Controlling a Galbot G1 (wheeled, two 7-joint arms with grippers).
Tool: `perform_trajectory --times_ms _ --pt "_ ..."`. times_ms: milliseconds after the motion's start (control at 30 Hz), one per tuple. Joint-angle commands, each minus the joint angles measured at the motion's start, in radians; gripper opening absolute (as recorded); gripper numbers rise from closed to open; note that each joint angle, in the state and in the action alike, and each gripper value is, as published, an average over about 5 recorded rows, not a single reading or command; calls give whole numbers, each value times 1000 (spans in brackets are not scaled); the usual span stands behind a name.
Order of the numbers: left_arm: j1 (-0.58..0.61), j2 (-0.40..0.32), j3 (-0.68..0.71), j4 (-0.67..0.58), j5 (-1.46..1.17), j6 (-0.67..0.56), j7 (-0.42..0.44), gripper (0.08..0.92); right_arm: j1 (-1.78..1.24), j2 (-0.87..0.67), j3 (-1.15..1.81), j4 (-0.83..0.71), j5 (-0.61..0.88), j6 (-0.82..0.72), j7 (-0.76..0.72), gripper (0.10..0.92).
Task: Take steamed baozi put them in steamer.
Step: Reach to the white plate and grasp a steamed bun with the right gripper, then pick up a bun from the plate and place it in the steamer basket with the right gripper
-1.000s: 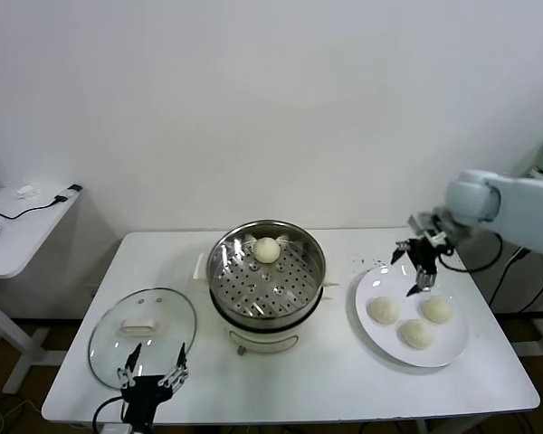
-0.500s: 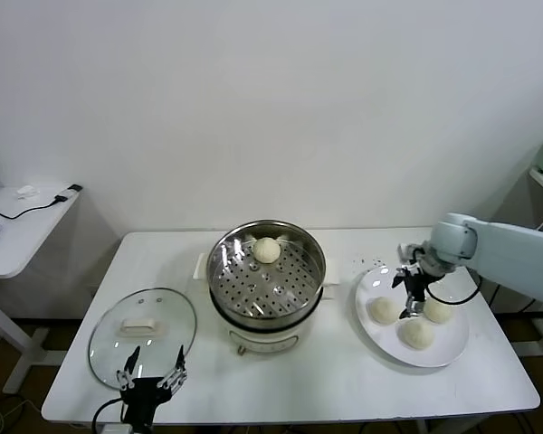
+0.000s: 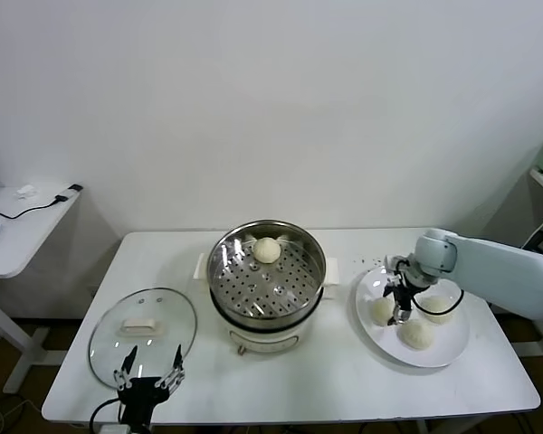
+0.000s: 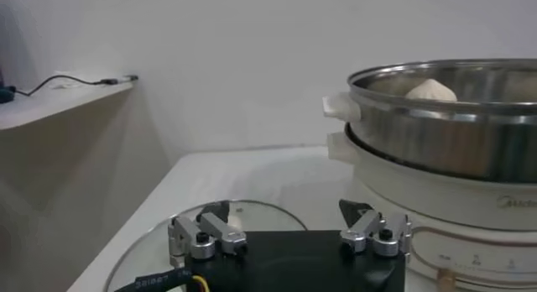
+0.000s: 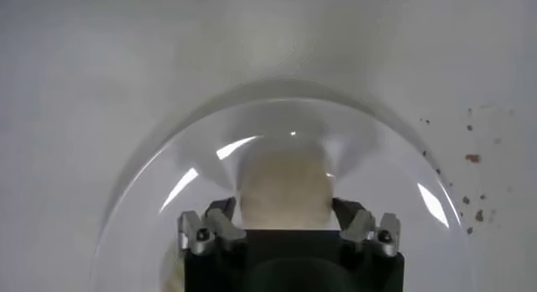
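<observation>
The steamer (image 3: 266, 318) stands mid-table with one baozi (image 3: 267, 250) on its perforated tray; it also shows in the left wrist view (image 4: 445, 138). Three baozi lie on a white plate (image 3: 445, 351) to the right: a left one (image 3: 379, 312), a front one (image 3: 419, 335) and a right one (image 3: 439, 308). My right gripper (image 3: 398, 299) is down over the left baozi. In the right wrist view the gripper (image 5: 284, 212) is open with that baozi (image 5: 283, 185) between its fingers. My left gripper (image 3: 149, 376) is open and empty at the table's front edge.
A round glass lid (image 3: 143, 325) lies flat on the table left of the steamer, just behind my left gripper. A low white side table (image 3: 18, 226) with a cable stands at the far left. Dark crumbs (image 3: 369, 263) dot the table behind the plate.
My right gripper has moved down onto the left baozi, its fingers now on either side of it. The left arm has not moved.
</observation>
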Motion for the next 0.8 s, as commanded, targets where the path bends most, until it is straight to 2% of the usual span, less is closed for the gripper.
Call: perform_trajectory --times_ms 33,233,400,600,800 --pt "0 -1 2 -4 1 2 -1 823 0 -15 28 18 -12 -10 3 604" --pt "1 -3 14 -15 2 4 -1 823 204 -72 -58 89 18 12 -33 561" --pt "1 -1 27 -22 3 5 0 823 512 -70 -203 142 154 38 -111 560" --pt "4 6 44 -27 4 3 1 823 830 59 -312 236 428 -2 -135 566" --pt "6 11 59 -39 5 5 3 823 876 248 -238 337 643 -139 -6 568"
